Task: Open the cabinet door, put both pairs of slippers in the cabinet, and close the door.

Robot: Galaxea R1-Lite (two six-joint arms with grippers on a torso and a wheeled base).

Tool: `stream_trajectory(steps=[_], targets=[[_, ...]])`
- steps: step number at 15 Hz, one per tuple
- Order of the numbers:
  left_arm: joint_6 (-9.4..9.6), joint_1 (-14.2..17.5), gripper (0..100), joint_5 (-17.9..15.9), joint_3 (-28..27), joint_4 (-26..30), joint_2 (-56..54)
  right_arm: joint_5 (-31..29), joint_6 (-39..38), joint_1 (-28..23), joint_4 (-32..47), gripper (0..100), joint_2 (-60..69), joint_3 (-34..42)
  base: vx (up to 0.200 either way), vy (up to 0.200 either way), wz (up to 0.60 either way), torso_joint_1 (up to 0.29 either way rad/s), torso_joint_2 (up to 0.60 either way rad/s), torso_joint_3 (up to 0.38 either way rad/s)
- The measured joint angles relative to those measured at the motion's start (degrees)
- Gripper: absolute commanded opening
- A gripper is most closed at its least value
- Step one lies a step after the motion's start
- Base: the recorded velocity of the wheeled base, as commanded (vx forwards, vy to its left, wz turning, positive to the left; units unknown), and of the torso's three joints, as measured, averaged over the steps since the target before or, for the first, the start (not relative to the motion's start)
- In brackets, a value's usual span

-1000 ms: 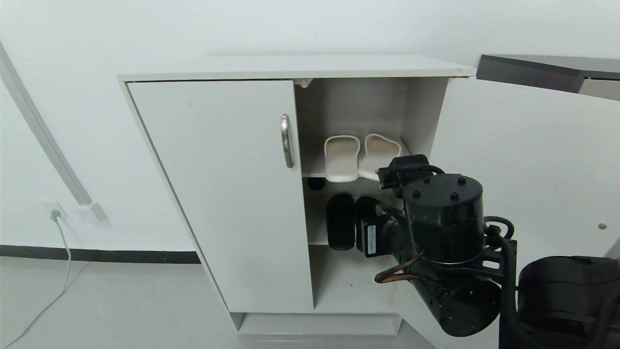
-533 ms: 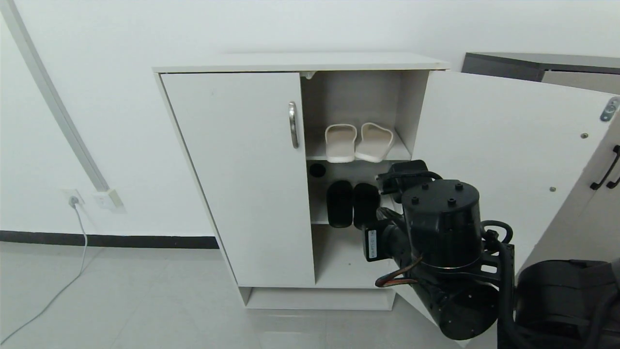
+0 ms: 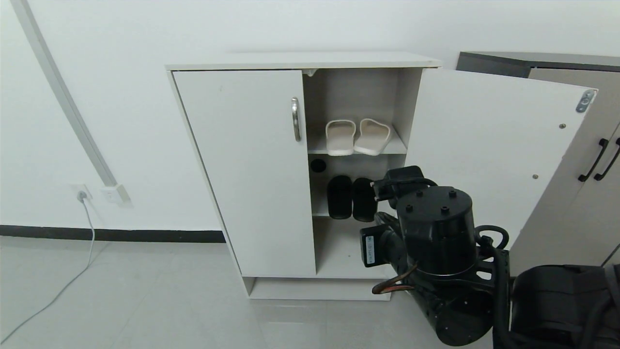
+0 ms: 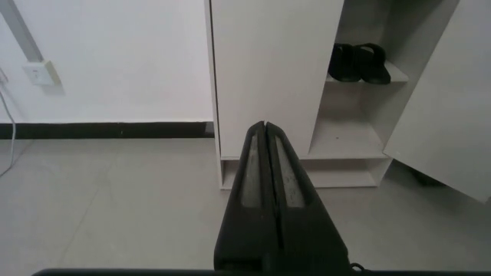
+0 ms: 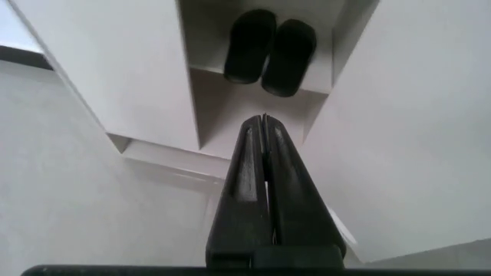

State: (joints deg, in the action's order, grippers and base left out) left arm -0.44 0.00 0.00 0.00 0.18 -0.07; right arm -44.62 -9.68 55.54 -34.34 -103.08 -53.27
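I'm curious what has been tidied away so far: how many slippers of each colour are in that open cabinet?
White slippers: 2
Black slippers: 2
Total: 4 slippers

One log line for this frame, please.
white slippers: upper shelf | black slippers: middle shelf | right door: open | left gripper: shut, empty | right gripper: shut, empty | pending: close door
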Motion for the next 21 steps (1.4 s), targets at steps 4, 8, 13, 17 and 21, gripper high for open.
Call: stream_trajectory(steps=[4, 8, 13, 17, 21], targets=[[0.34, 0.0, 0, 0.0, 0.0, 0.0, 0.0, 0.2, 0.0, -0.4, 0.0, 0, -0.4, 0.2, 0.0, 0.0, 0.0, 0.0, 0.0, 0.0], [0.37, 0.0, 0, 0.0, 0.0, 0.0, 0.0, 2.3, -0.2, -1.0, -0.9, 0, -0.6, 1.0, 0.0, 0.0, 0.0, 0.002, -0.09, -0.088], [0.37, 0.0, 0, 0.0, 0.0, -0.1, 0.0, 2.2, -0.2, -1.5, -1.5, 0, -0.4, 2.2, 0.0, 0.0, 0.0, 0.032, -0.37, -0.36], [0.37, 0.0, 0, 0.0, 0.0, 0.0, 0.0, 2.3, -0.1, -2.1, -1.9, 0, -0.5, 3.0, 0.0, 0.0, 0.0, 0.095, -0.47, -0.347], [0.37, 0.0, 0, 0.0, 0.0, 0.0, 0.0, 2.3, -0.1, -2.1, -1.9, 0, -0.7, 3.1, 0.0, 0.0, 0.0, 0.135, -0.47, -0.325]])
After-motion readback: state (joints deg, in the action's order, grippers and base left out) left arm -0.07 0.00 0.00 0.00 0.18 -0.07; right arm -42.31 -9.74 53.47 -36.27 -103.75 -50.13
